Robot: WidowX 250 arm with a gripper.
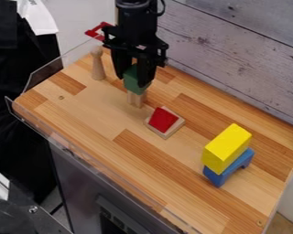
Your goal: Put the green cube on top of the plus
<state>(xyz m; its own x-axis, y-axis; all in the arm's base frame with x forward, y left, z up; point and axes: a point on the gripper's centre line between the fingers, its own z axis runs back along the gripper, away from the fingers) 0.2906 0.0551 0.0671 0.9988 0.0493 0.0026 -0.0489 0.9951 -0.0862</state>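
Your fingers (148, 68) are clamped on the green cube (135, 77), directly over a pale wooden piece (135, 98); you can't tell whether the two touch. Just beside these on your wooden surface (112, 114), you see a red block (162, 119) on a pale square base (173, 129). An upright wooden peg (97, 65) stands near the cube, and well apart from it a yellow block (226, 148) rests on a blue arch-like block (232, 168).

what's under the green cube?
A pale wooden piece. The green cube hides its top, so its full shape and whether the two touch can't be told.
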